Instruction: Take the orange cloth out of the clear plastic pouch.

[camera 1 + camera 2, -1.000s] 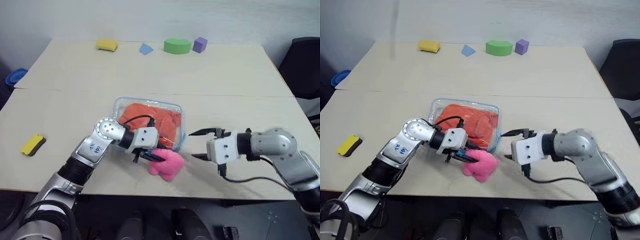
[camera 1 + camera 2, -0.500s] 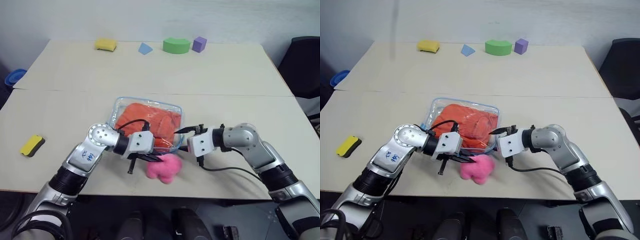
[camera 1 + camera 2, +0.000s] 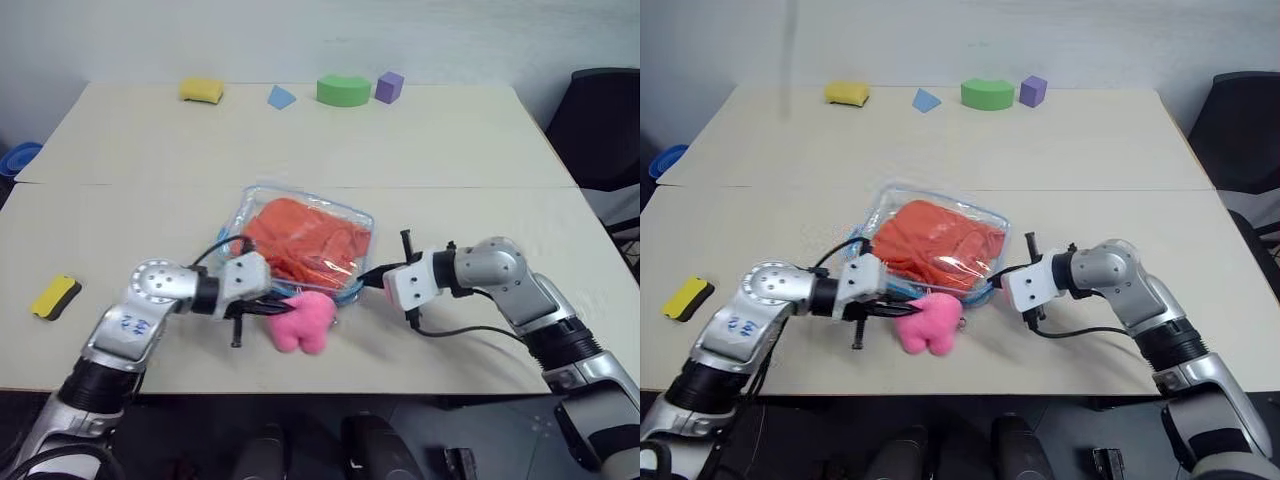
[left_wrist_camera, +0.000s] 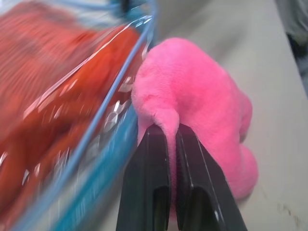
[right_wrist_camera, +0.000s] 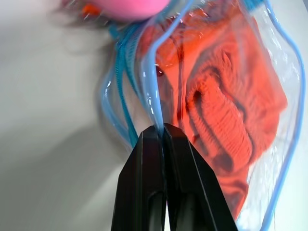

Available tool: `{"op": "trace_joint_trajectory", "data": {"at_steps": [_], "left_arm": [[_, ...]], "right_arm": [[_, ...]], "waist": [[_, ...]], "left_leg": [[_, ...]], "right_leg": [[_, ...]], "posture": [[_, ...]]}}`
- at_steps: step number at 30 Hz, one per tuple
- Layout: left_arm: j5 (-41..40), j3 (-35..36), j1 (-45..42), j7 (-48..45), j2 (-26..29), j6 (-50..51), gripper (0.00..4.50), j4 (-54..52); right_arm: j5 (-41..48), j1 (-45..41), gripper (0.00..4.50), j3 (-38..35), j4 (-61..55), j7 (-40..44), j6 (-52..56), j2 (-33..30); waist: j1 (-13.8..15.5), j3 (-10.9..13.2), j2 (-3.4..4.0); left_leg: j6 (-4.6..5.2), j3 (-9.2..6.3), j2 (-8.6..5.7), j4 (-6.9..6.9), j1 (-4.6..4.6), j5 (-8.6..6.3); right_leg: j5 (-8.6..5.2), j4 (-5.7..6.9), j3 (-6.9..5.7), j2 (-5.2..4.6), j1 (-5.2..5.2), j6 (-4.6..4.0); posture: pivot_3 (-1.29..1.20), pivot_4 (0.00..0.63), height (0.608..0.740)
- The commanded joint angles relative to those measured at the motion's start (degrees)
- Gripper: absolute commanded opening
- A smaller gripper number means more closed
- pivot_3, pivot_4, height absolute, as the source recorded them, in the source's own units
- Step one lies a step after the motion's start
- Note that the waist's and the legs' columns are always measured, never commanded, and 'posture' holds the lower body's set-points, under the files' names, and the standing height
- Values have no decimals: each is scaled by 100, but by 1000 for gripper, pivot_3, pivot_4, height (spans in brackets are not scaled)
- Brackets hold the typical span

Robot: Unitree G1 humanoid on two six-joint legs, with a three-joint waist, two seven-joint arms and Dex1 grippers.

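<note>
Stage shown: both arms engaged at the near edge of the clear plastic pouch (image 3: 308, 240), a flat see-through bag edged all round in light blue zipper tape, lying near the middle of the pale wooden table (image 3: 450, 150). The wrinkled bright orange cloth (image 3: 305, 238) is wholly inside it.

Your right gripper (image 5: 162, 132) has its two black fingers pressed together on the blue edging at the pouch's near right corner; in the right wrist view the plastic rim runs straight into the pinch. This hold probably serves to anchor or lift one lip so the mouth can be parted.

Your left gripper (image 4: 167, 132) is clamped on a fold of the soft pink plush toy (image 3: 300, 320), which sits touching the pouch's near edge. Note that this is not the cloth; the grip reads as a mis-grasp, or as clearing an obstruction from the opening.

Whether the zipper is open cannot be told from these views.

Background: a yellow block (image 3: 201, 90), blue wedge (image 3: 281, 97), green half-round (image 3: 343, 90) and purple cube (image 3: 389, 87) line the far edge, well apart from the work.
</note>
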Motion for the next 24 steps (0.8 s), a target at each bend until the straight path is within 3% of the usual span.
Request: {"op": "trace_joint_trajectory", "data": {"at_steps": [1,5,11,16,21,22,24], "left_arm": [[-492,1036,391,220,301,492,0,-198],[-888,2186,845,433,622,941,0,-103],[-1041,3099,830,614,1095,1121,0,850],[-992,3183,1125,420,1374,943,0,1165],[-1071,2914,1412,442,1170,989,0,791],[-1090,2822,1421,506,1081,1026,0,724],[-1170,2719,1371,702,887,1192,553,648]], "right_arm": [[167,-69,51,-333,142,7,-230,-269],[272,23,51,-447,299,25,-450,-495],[601,302,51,-597,322,208,-854,-854],[779,404,51,-674,495,328,-1117,-1012],[891,488,51,-644,433,319,-940,-908],[949,539,239,-651,328,308,-773,-877],[1101,671,679,-679,92,332,-354,-870]], "waist": [[1,1,1],[3,1,2],[13,2,3],[-4,3,5],[-5,4,6],[-2,4,6],[8,4,6]], "left_leg": [[0,0,0,0,0,0],[0,-1,-1,-2,0,-1],[3,-3,-4,-2,0,-3],[3,-3,-4,-8,0,-4],[2,-2,-3,-11,0,-4],[6,-2,-3,-10,0,-6],[13,-2,-4,-10,0,-10]], "right_leg": [[0,-1,0,-2,0,0],[0,-7,-3,-4,1,0],[0,-13,-10,-10,5,-1],[-1,-16,-10,-11,4,-1],[-1,-14,-9,-11,2,-2],[-1,-15,-9,-11,2,-2],[-1,-14,-9,-14,4,-2]], "posture": [[0,150,740],[0,150,740],[0,150,740],[0,150,740],[0,150,740],[0,150,740],[0,150,740]]}}
